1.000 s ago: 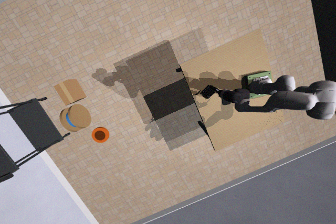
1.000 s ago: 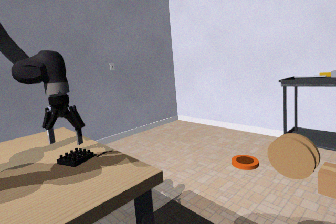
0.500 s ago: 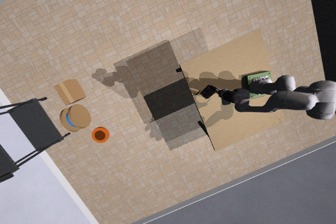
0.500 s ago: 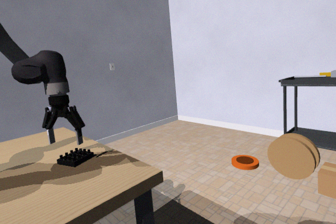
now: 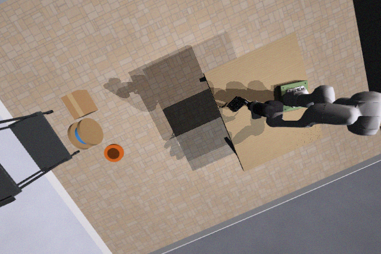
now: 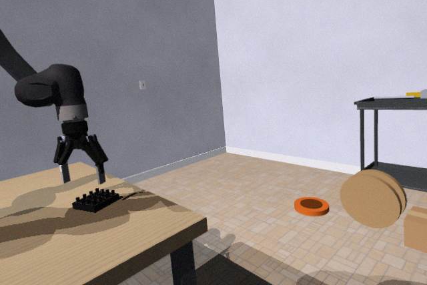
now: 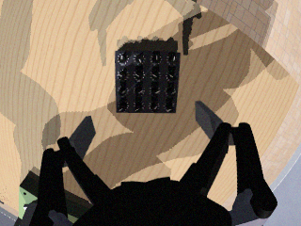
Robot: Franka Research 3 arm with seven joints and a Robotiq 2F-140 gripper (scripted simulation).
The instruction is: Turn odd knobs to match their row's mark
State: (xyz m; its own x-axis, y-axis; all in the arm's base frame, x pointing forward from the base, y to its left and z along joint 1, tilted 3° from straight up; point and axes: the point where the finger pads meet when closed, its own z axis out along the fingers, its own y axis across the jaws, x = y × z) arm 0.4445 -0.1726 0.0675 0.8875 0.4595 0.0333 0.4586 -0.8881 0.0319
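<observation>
Wrist view shows us the knob box [image 5: 236,103] [image 6: 97,201] [image 7: 147,82] lying flat on the wooden table [image 5: 261,60] [image 6: 145,237] [image 7: 94,28], its knobs uppermost in four rows of four. We find the gripper [image 5: 222,105] [image 6: 82,178] [image 7: 143,118] wide open, with nothing between its fingers. In the exterior view it points downward, its fingertips above the level of the knobs and apart from them. The top view places the box near the left edge of the table, beyond the end of the arm [image 5: 329,114] [image 6: 65,83], which reaches in from the right. At the table's right side we note a green base plate [image 5: 293,85] [image 7: 27,200], partly covered by the arm. White marks are visible around the knobs, but the printed names and the directions of the pointer lines are too small for us to read, so we cannot tell which knobs differ.
</observation>
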